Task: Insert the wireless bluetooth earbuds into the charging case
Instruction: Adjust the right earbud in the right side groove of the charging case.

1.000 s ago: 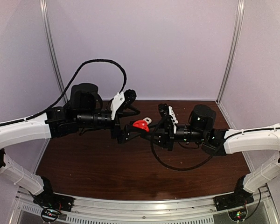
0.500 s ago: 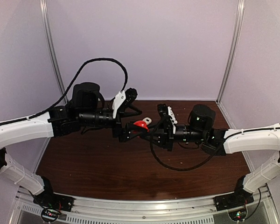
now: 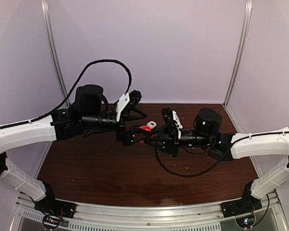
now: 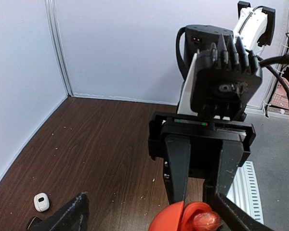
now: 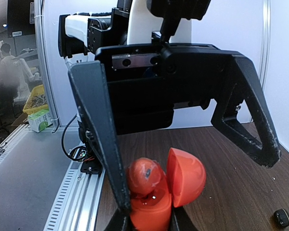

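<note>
My right gripper [image 3: 153, 134] [image 5: 149, 225] is shut on the base of a red charging case [image 3: 144, 128] [image 5: 151, 209] and holds it in the air above the table. Its lid [image 5: 185, 175] stands open. A red earbud [image 5: 144, 175] [image 4: 206, 220] sits in the case's top. My left gripper [image 3: 139, 129] [image 4: 149, 204] is wide open and straddles the case. One of its fingers [image 5: 98, 125] lies against the earbud's side, the other [image 5: 250, 125] is well apart.
A small white case [image 3: 151, 124] [image 4: 41, 201] lies on the brown table [image 3: 111, 168] towards the back. A small black object [image 5: 282, 217] lies on the table too. Purple walls enclose the left, back and right.
My left gripper has moved a little to the right, closer round the red case. The right arm has barely moved.
</note>
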`<act>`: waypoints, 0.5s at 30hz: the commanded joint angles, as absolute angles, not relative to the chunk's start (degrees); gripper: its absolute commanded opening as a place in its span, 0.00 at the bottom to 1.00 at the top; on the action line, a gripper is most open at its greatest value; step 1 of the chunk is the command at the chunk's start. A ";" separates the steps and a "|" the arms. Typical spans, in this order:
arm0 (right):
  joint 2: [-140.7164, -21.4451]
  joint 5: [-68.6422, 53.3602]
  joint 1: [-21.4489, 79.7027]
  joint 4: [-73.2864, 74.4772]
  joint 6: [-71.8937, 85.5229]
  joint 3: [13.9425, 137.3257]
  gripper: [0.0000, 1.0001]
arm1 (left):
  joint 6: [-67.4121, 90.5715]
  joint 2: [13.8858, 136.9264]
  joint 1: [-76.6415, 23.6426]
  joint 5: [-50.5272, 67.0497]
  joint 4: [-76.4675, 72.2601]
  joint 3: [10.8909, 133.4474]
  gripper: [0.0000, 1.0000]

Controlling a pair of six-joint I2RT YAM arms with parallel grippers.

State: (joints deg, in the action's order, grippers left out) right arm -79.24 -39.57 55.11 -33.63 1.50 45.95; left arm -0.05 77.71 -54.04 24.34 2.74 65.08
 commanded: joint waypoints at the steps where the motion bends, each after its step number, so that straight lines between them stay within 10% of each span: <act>1: -77.43 -44.06 56.51 -37.31 0.73 47.69 0.00 | -0.16 78.15 -51.33 22.42 0.45 64.73 0.90; 15: -77.81 -43.00 55.55 -39.46 2.28 47.41 0.00 | -4.89 76.87 -51.42 33.60 -1.58 60.99 0.94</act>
State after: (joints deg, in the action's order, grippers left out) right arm -79.24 -40.71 55.61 -34.70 1.65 45.95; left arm -2.48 77.41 -52.40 31.51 -1.52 62.37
